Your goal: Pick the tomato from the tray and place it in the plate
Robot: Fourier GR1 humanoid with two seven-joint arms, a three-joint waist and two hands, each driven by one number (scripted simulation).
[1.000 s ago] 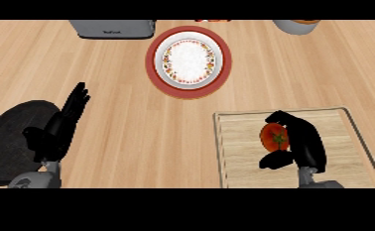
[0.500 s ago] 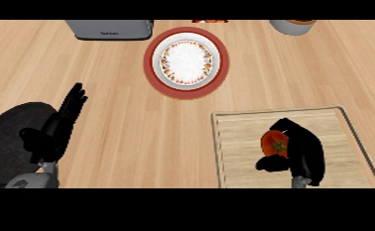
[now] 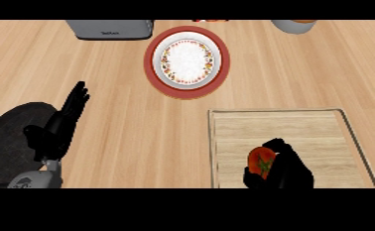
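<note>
Nearest, the robot's right hand (image 3: 287, 171) is curled around the tomato (image 3: 260, 161), fingers and thumb wrapping it low over the near part of the tray (image 3: 223, 145). The tomato shows as a red round with a dark green stem patch, its right side hidden by the black fingers, so how far the hold reaches round it cannot be judged. Whether it is lifted or touching the tray's wooden floor is also unclear. The risk from here looks like a slip: a smooth round fruit held mostly from one side could roll out as the arm swings up and leftward. The tray's raised rim could also catch it if the lift is too shallow. At the lower left, the left hand (image 3: 62, 123) rests open, fingers straight. Farther off sits the plate (image 3: 187, 62), white with a red rim, well apart from the tray. Beyond it, a grey toaster (image 3: 110, 28) stands at the far edge.
</note>
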